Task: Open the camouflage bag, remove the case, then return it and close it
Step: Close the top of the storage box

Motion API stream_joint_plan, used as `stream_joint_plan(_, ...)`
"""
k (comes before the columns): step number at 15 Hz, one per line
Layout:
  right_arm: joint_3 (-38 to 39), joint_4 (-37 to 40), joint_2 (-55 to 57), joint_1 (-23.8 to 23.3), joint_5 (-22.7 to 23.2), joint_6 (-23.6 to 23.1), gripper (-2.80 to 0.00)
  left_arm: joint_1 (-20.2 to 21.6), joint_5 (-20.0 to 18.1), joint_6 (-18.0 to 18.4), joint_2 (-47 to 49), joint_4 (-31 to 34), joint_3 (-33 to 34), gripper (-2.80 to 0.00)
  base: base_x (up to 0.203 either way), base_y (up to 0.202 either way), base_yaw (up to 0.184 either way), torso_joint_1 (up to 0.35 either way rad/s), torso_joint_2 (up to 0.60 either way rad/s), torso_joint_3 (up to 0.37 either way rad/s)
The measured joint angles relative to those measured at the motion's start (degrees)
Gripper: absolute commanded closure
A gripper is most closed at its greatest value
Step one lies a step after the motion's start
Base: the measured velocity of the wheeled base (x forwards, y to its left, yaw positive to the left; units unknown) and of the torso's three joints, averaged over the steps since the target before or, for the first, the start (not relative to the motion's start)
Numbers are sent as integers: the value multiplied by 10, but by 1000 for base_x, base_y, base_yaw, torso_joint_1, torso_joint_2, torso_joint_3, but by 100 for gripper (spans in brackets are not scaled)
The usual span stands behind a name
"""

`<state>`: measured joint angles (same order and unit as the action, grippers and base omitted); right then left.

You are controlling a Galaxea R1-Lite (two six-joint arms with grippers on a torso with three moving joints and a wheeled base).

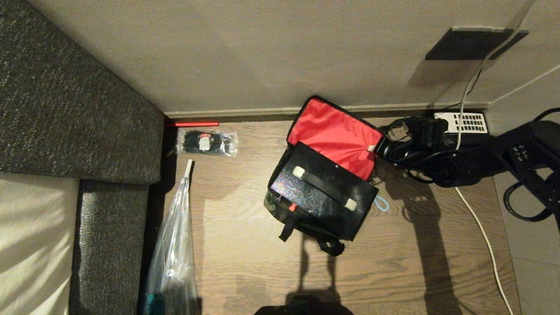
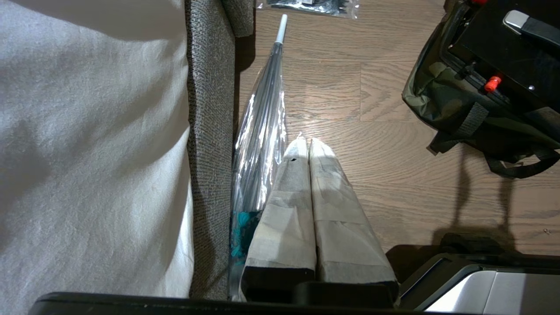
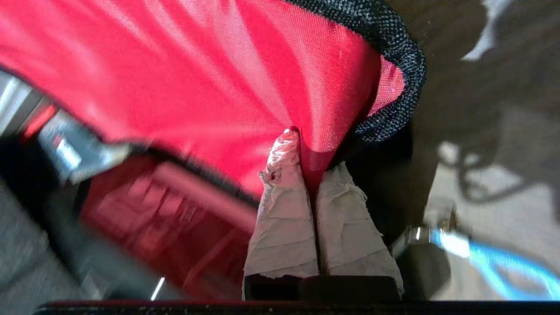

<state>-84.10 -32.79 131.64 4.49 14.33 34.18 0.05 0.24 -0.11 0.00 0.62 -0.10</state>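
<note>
Right gripper [image 1: 372,148] pinched the red lining of the camouflage bag's [image 1: 280,208] raised lid.

The bag sat open on the wooden floor [image 1: 245,262] near the wall, the case [image 1: 321,197] lying flat across its mouth. The left gripper [image 2: 306,142], fingers pressed together and empty, hung beside a clear umbrella [image 2: 262,131] by the sofa [image 1: 65,87].

Floor: we see brown wood planks [image 1: 245,262].
On it: camouflage bag [image 1: 280,205], packet of cable ties [image 1: 206,142], clear umbrella [image 1: 173,253], white cable [image 1: 481,232].
</note>
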Motion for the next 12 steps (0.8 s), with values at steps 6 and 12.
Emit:
stream_joint_plan(6,147,-1,-140,-4,4,-36,0,0,0,0,0,0,0,0,0,0,0,0,0,0)
stream_joint_plan(12,250,-3,-236,-3,56,-77,0,0,0,0,0,0,0,0,0,0,0,0,0,0)
